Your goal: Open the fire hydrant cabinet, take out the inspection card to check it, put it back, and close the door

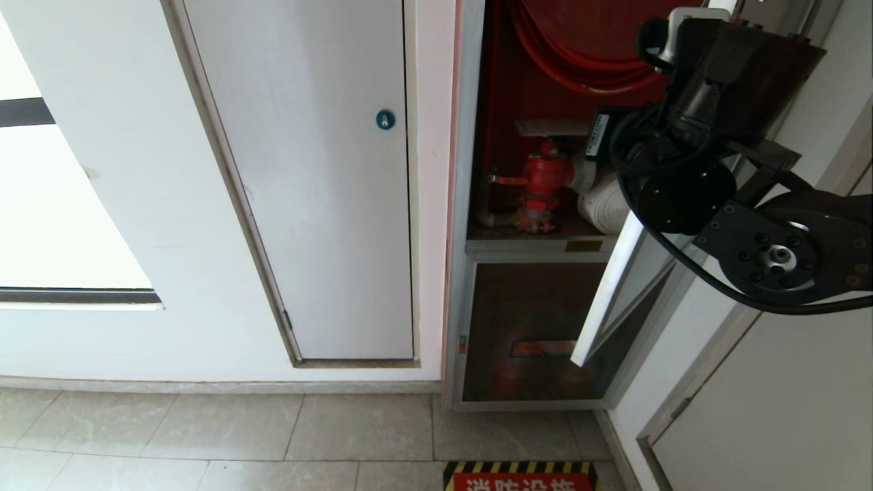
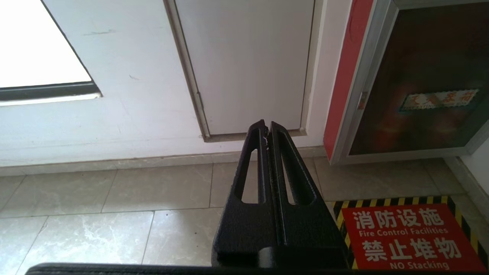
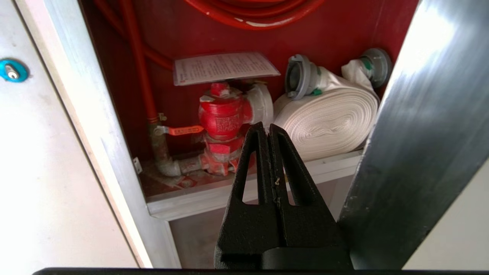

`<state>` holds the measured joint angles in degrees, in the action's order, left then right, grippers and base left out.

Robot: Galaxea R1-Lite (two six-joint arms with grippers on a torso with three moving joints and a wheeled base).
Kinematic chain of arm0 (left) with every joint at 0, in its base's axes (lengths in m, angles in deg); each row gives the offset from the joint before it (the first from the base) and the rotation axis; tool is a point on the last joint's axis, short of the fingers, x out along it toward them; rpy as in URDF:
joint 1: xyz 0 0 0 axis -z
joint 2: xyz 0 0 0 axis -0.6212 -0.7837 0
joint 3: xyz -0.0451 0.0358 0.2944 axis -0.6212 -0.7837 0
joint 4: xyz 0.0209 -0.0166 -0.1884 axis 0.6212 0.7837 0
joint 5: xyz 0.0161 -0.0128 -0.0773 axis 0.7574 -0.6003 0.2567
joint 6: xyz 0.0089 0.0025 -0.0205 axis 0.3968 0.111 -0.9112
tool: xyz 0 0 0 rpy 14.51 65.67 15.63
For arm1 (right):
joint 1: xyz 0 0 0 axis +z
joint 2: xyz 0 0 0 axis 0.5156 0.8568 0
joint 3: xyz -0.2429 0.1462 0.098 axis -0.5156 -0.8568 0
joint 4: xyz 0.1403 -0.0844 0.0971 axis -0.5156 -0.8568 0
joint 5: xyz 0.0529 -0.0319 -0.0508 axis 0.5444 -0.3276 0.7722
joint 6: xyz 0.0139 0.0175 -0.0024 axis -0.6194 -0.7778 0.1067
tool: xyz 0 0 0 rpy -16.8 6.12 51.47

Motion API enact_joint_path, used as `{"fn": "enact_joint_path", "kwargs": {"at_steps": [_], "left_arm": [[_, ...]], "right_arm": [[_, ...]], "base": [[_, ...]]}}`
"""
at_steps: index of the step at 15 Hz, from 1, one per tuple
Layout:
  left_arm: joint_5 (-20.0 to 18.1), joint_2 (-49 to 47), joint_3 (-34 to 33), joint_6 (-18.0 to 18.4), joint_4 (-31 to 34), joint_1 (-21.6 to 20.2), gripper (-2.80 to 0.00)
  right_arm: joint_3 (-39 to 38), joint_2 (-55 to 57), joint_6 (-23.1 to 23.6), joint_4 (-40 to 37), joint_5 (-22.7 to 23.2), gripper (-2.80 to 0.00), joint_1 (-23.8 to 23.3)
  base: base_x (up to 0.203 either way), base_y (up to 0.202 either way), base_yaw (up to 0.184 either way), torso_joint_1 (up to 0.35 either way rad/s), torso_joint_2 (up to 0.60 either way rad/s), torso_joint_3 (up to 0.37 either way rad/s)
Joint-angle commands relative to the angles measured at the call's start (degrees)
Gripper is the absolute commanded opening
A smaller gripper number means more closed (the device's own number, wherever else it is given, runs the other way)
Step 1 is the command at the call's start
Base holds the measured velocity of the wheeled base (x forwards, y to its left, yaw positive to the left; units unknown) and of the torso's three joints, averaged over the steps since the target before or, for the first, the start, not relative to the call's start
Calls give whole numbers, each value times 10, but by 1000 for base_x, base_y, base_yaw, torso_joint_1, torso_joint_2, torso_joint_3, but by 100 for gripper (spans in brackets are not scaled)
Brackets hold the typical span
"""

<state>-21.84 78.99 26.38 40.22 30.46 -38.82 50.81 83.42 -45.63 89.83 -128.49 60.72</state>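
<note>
— Right up against the head camera is the right arm's wrist and cabling; what is the right gripper (image 3: 268, 131) doing?

— Its fingers are pressed together with nothing between them. In its own wrist view it points into the fire hydrant cabinet (image 3: 126, 160), just off the inner face of the door (image 3: 416, 145), which stands swung out on the right of the opening.

— So the first step is done?

— I'd say so. The door (image 1: 614, 293) is open and the red interior is exposed: the hose reel (image 3: 259, 11) along the top edge, the red valve (image 3: 221, 118) on the shelf's left half, the rolled white hose (image 3: 328, 122) toward the shelf's right corner.

— And the inspection card?

— The inspection card (image 3: 223, 68) sits inside against the back wall, lying across the top of the valve, nearly flat with its front edge facing out. It looks to rest there loosely, though I can't make out whether anything clips it. It is untouched, well apart from the fingertips.

— What remains, then?

— Most of it, by my reading: spreading the fingers, reaching in over the valve, lifting the card out, checking it, returning it, and shutting the door.

— The other arm?

— The left gripper (image 2: 267, 128) is parked low over the floor tiles (image 2: 114, 191), fingers closed on nothing, near the floor sign (image 2: 408, 236) before the cabinet.
</note>
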Motion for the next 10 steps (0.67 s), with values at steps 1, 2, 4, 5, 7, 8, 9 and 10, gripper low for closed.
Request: {"fn": "enact_joint_path", "kwargs": {"at_steps": [1,2,4,5,7,8,9,10], "left_arm": [[0,0,0,0,0,0,-280],[0,0,0,1,0,0,-280],[0,0,0,0,0,0,-280],[0,0,0,1,0,0,-280],[0,0,0,0,0,0,-280],[0,0,0,0,0,0,-280],[0,0,0,0,0,0,-280],[0,0,0,1,0,0,-280]], "right_arm": [[-13,-24,1,4,-4,-280,-1],[-20,-32,1,4,-8,-280,-1],[-26,-47,1,3,-9,-280,-2],[-31,-55,1,3,-10,-280,-3],[-52,-70,0,4,-10,-280,-7],[-62,-78,-1,4,-9,-280,-7],[-67,-85,-2,4,-9,-280,-12],[-71,-92,-2,4,-9,-280,-19]], "base": [[0,0,0,0,0,0],[0,0,0,0,0,0],[0,0,0,0,0,0],[0,0,0,0,0,0],[0,0,0,0,0,0],[0,0,0,0,0,0],[0,0,0,0,0,0],[0,0,0,0,0,0]]}}
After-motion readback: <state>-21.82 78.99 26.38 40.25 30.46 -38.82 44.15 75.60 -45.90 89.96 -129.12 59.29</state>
